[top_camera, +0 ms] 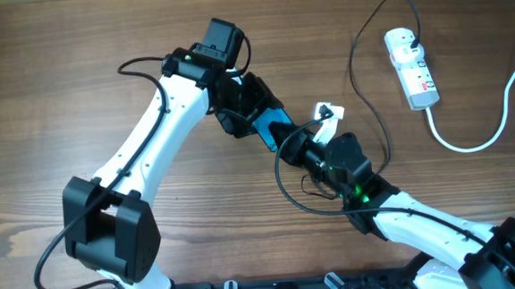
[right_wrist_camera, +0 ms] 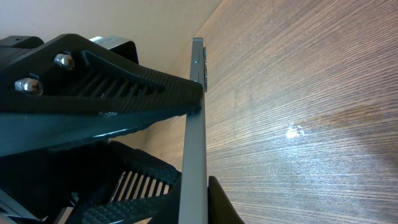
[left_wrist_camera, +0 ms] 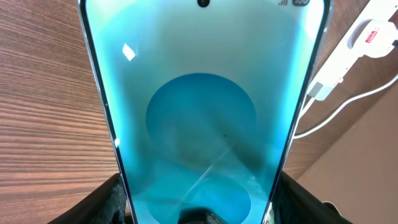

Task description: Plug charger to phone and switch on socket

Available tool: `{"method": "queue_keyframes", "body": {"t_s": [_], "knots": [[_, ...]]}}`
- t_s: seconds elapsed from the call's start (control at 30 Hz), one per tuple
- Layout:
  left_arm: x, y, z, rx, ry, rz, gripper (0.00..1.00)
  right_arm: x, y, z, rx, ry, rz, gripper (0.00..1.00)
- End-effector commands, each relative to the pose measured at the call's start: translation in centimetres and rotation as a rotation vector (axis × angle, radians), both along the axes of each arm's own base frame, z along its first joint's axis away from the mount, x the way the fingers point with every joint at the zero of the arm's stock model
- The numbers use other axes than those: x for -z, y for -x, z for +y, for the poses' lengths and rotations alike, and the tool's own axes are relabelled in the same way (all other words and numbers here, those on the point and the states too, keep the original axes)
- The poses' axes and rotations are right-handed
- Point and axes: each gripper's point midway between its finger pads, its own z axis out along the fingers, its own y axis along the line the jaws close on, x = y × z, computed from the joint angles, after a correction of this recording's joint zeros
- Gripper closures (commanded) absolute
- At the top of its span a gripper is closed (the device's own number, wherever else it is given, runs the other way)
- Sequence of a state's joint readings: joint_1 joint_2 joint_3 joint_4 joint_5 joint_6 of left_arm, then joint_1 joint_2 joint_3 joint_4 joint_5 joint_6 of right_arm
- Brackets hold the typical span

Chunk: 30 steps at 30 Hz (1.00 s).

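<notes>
Phone [left_wrist_camera: 199,112] in left tool [top_camera: 254,116], socket [top_camera: 412,70] beyond.

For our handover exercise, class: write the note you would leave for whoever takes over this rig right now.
Left gripper: shut on the phone.
Right gripper: fingers on either side of the phone's edge; grip unclear.
The charger loops from the socket towards the right gripper; its tip does not show in the phone.
Done: phone picked up.
Left: plug the charger in, then switch the socket on; switch position unreadable.
</notes>
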State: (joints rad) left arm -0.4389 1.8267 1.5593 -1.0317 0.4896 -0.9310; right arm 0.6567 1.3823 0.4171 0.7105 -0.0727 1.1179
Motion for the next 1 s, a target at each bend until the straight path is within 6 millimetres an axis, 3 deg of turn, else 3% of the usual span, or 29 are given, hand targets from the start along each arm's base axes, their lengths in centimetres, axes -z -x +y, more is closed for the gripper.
{"method": "queue_keyframes", "body": {"t_s": [0.0,0.07,0.17,0.3,0.4,0.43,0.47,0.6,0.63,0.77,0.83,0.9,0.97], "knots": [[-1.9,1.2,-2.1,0.056,0.075,-0.012,0.45,-2.1,0.1,1.2,-0.035,-0.087,-0.009,0.95],[-1.9,1.2,-2.1,0.056,0.075,-0.012,0.44,-2.1,0.1,1.2,-0.033,-0.093,-0.004,0.95],[-1.9,1.0,-1.9,0.052,0.075,-0.013,0.21,-2.0,0.1,1.1,-0.026,-0.112,0.016,0.96],[-1.9,0.1,-0.8,0.016,0.076,-0.014,0.1,-2.0,0.1,1.1,-0.004,-0.174,0.079,0.95],[-3.0,-1.5,1.5,-0.004,0.148,-0.033,0.0,0.8,0.1,0.1,0.138,-0.356,0.395,0.95],[-3.6,-2.0,4.3,0.005,0.142,-0.07,0.0,2.9,0.9,-0.3,0.243,-0.497,0.648,0.95],[-3.8,-2.0,5.8,0.009,0.133,-0.086,0.0,3.0,1.2,-0.1,0.253,-0.556,0.723,0.95],[-4.8,-1.6,13.2,-0.055,0.083,-0.109,0.0,-1.1,1.7,2.1,0.077,-0.675,0.688,0.96],[-5.0,-1.5,14.3,-0.073,0.079,-0.107,0.0,-2.1,1.9,2.6,0.026,-0.693,0.672,0.92],[-5.4,0.2,19.3,-0.204,0.058,-0.036,0.0,-6.4,2.3,3.4,-0.107,-0.78,0.559,0.95],[-5.5,0.9,19.2,-0.208,0.068,-0.001,0.0,-7.2,2.2,3.3,-0.118,-0.798,0.532,0.96],[-6.1,1.3,17.2,-0.169,0.127,0.012,0.01,-7.0,2.0,3.2,-0.098,-0.798,0.531,0.96],[-6.4,1.3,14.5,-0.108,0.159,-0.005,0.15,-6.9,2.0,3.2,-0.1,-0.796,0.534,0.96]]}}
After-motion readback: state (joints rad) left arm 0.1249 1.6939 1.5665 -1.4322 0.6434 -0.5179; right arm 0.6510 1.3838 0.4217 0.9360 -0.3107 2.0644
